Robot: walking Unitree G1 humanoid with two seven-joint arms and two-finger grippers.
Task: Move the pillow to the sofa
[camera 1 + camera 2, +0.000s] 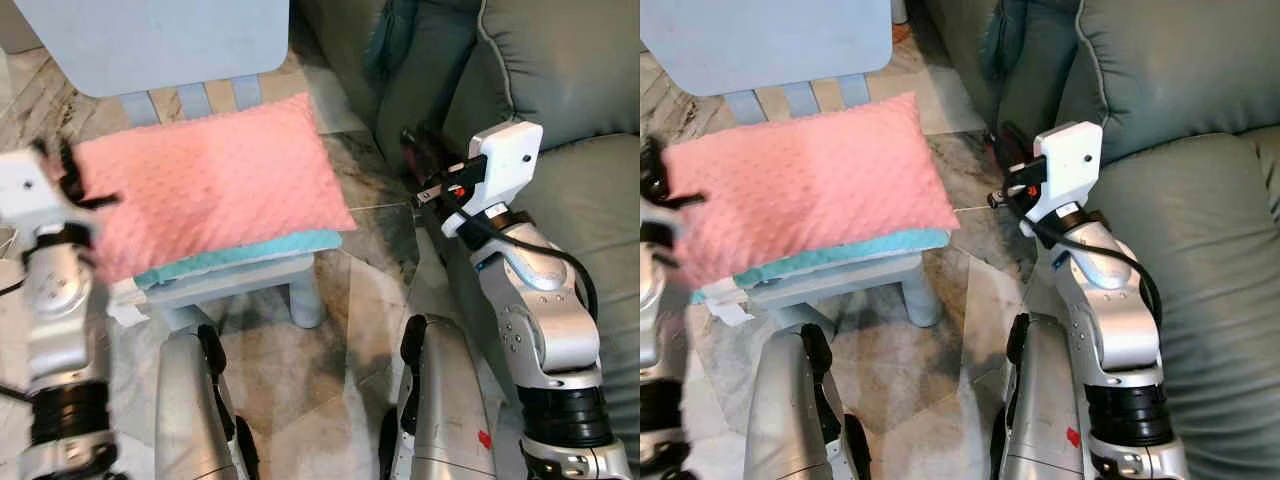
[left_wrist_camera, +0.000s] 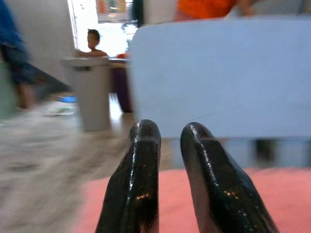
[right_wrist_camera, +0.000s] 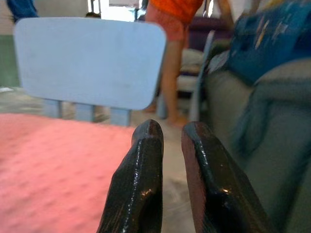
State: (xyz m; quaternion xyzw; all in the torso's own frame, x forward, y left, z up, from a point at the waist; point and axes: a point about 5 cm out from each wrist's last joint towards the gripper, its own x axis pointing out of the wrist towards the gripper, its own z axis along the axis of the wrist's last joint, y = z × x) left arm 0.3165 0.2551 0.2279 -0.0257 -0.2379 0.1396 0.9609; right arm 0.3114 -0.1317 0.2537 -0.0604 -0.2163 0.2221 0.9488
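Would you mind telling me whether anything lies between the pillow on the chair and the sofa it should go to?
Nothing visible blocks the way. The pink pillow lies on the light blue chair, and only bare floor separates it from the grey-green sofa. The right gripper hangs in that gap, and the left gripper is at the pillow's far edge.

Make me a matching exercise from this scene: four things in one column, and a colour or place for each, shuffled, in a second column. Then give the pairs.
Things:
1. pillow
2. chair
3. sofa
4. right gripper

Descriptions:
A. grey-green, on the robot's right
B. pink on top, teal edge below
C. light blue, with a slatted back
D. raised between the chair and the sofa

Pairs: 1-B, 2-C, 3-A, 4-D
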